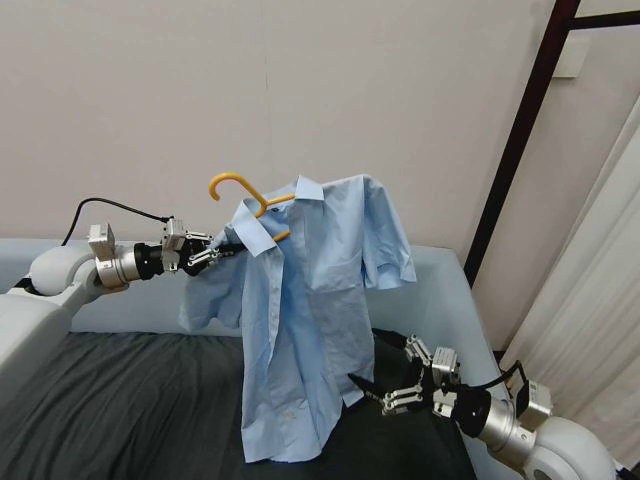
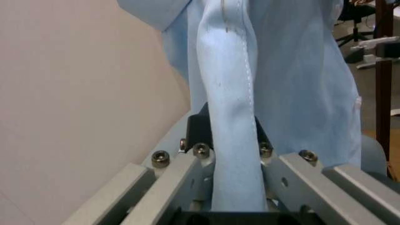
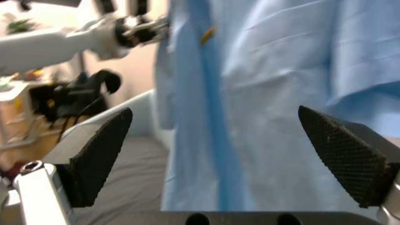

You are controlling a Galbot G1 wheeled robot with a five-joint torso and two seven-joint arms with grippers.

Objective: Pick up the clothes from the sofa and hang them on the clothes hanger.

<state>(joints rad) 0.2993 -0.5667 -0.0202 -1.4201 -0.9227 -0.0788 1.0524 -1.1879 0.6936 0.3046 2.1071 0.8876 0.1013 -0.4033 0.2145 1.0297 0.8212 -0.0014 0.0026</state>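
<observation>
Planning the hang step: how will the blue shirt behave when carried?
Probably floppy: the blue shirt hangs in loose folds from the left claw, so its hem may swing. Likely light, since one pinch of fabric holds it. It sits lopsided on the yellow hanger and might slide off. The open right claw hovers below.

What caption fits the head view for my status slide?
Left claw grips a blue shirt draped on a yellow hanger above the sofa; right claw sits open near the hem.

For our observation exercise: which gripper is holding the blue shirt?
The left gripper, shut on the shirt near its collar; the right gripper is open, holding nothing.
</observation>
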